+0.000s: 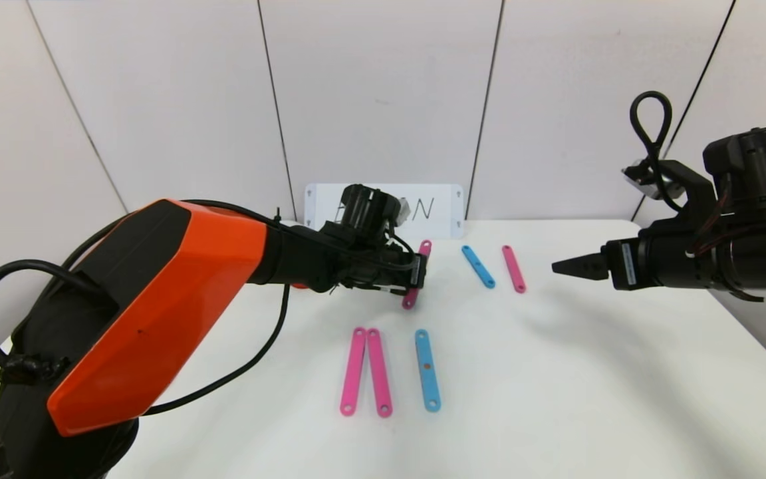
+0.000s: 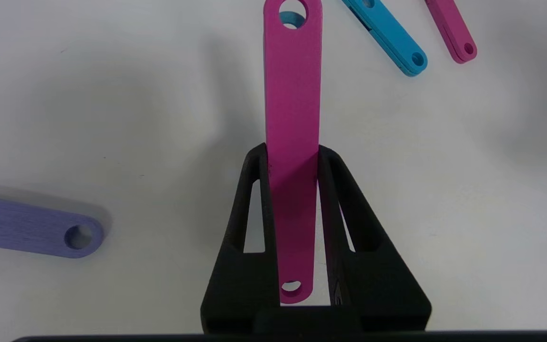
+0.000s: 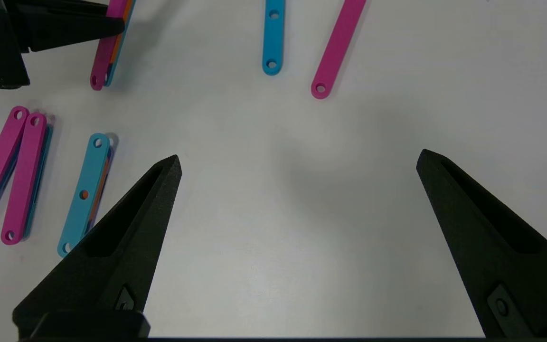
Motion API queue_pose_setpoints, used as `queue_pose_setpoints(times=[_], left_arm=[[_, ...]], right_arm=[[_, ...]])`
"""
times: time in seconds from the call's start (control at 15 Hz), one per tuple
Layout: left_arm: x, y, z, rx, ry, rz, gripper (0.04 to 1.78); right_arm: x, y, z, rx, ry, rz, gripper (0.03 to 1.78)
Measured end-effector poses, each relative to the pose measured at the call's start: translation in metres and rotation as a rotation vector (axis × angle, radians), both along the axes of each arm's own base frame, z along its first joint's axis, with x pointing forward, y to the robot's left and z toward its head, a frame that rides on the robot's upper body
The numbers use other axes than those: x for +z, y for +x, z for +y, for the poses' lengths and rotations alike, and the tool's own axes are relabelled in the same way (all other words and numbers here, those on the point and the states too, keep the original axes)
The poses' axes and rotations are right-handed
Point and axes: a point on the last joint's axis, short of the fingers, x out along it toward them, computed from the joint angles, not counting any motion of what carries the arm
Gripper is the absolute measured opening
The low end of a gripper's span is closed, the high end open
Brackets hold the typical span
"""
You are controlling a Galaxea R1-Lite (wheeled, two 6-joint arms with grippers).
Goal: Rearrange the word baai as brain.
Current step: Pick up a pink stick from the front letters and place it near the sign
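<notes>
My left gripper is shut on a pink strip at the back middle of the table. In the left wrist view the fingers clamp that strip by its edges, and a bit of blue shows through its far hole. Two pink strips and a blue strip lie side by side nearer the front. A blue strip and a pink strip lie at the back right. My right gripper is open and empty above the table's right side.
A white card with black handwriting stands against the back wall, partly hidden by my left wrist. A lilac strip lies on the table beside my left gripper. The white table has bare room at the right and front.
</notes>
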Motion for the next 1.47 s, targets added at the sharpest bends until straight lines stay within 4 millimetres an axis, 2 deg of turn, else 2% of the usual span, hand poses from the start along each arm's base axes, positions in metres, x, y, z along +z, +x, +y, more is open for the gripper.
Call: queue_pose_setpoints(times=[0.6,1.47], left_arm=[[-0.015,-0.001,-0.011,-0.021,0.008,0.011,0.3],[-0.02,0.0,-0.015,-0.025,0.012,0.018,0.3]], right_arm=[[0.001,-0.001,0.0,0.001,0.0,-0.003,1.73],[0.001,-0.001,0.0,0.002,0.001,-0.003,1.73]])
